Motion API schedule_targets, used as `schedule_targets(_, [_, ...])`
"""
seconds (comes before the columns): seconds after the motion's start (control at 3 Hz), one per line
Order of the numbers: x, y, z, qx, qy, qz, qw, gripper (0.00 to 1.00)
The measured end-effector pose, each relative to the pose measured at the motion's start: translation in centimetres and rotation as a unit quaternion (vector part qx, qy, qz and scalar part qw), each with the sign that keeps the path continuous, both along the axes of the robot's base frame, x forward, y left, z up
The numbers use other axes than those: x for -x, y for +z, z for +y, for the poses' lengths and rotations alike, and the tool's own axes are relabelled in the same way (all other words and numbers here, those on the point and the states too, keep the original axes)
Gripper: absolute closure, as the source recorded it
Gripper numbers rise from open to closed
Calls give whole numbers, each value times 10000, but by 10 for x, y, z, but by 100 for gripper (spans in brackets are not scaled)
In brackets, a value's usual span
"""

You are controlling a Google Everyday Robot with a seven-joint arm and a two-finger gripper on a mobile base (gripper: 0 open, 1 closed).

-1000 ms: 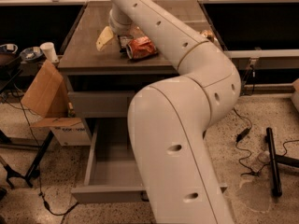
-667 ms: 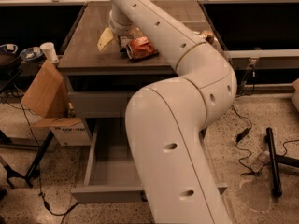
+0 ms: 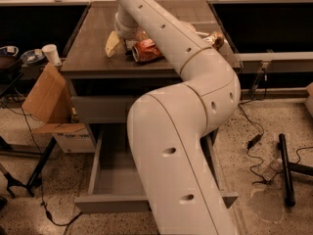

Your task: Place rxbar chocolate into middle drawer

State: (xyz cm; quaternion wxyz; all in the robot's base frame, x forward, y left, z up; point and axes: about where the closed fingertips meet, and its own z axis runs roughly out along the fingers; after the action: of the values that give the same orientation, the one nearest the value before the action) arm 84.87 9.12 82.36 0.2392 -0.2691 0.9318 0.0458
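My gripper (image 3: 130, 42) is down at the dark countertop (image 3: 93, 48), at the end of my big white arm (image 3: 186, 131). It sits with its pale yellow finger (image 3: 112, 43) on the left and a crushed orange can (image 3: 146, 51) on its right. I cannot make out the rxbar chocolate; it may be hidden under the gripper. The middle drawer (image 3: 111, 203) is pulled out at the bottom of the cabinet. Its grey tray shows on the left, and my arm covers the rest.
A crushed gold-brown can (image 3: 215, 39) lies at the right of the countertop. The upper drawer front (image 3: 98, 109) is closed. A cardboard box (image 3: 46, 94) and a white cup (image 3: 51, 54) stand to the left. Cables and a black stand leg (image 3: 286, 170) lie on the floor at the right.
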Motion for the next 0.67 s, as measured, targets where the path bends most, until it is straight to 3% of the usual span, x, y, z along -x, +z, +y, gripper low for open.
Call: schedule_targets(0.67, [-1,5,-3,-27,-11,15,10000,57])
